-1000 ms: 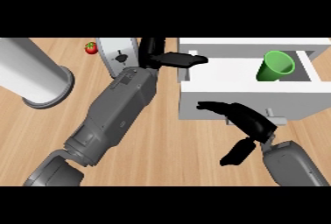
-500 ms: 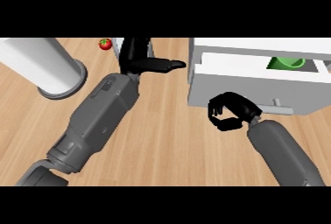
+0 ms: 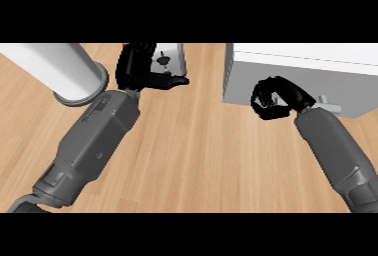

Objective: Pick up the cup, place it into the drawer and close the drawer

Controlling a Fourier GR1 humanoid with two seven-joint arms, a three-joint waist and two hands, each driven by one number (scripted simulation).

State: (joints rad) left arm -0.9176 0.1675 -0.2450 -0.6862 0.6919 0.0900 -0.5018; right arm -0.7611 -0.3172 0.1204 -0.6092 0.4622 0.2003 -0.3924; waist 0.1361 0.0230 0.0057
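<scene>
The cup shows nowhere in the head view. The white drawer unit [image 3: 310, 80] stands at the upper right, its front face flush and none of its inside showing. A small grey handle [image 3: 329, 105] sticks out of that front. My right hand [image 3: 276, 98] is against the drawer front just left of the handle, fingers curled and holding nothing. My left hand [image 3: 142, 67] rests at the top centre with fingers relaxed and the thumb pointing right, nothing in it.
A thick white cylinder [image 3: 55, 70] stands at the upper left, beside my left forearm [image 3: 96, 140]. A small white appliance with a dark knob [image 3: 168, 56] sits right behind the left hand. Bare wooden counter [image 3: 214, 150] lies between the two forearms.
The drawer was open with the green cup inside; now its front is flush and the cup is out of sight. My right hand rose to the drawer front, fingers curled.
</scene>
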